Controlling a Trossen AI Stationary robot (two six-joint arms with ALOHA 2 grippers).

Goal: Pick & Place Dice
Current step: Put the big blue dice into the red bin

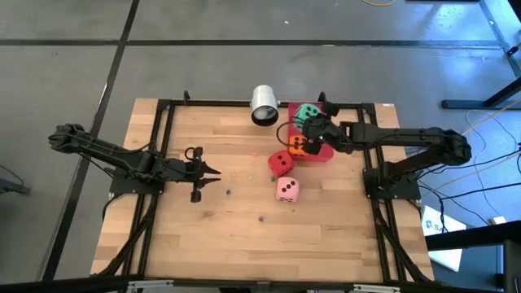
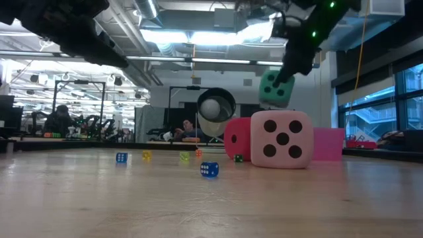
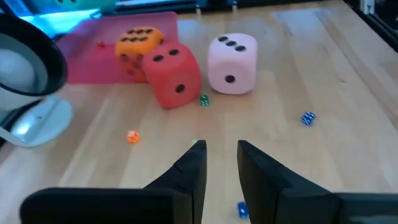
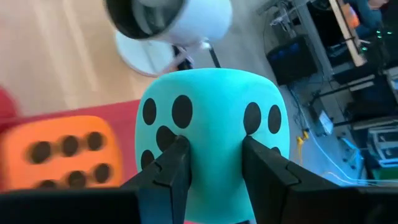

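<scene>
Wooden tabletop (image 1: pixel 212 236) carries it all: toward its left edge the left gripper (image 1: pixel 207 173) waits, fingers a narrow gap apart, holding nothing. Mid-table lie the red die (image 1: pixel 281 163) and pink die (image 1: pixel 287 190), near each other. By the far right corner, the orange die (image 1: pixel 298 146) sits on the red tray (image 1: pixel 321 155), and the right gripper (image 1: pixel 313 126) pinches the green die (image 1: pixel 307 114) directly above that tray, beside the white lamp (image 1: pixel 264 105). Release likely drops it there; the tray's free space is hidden by the arm
</scene>
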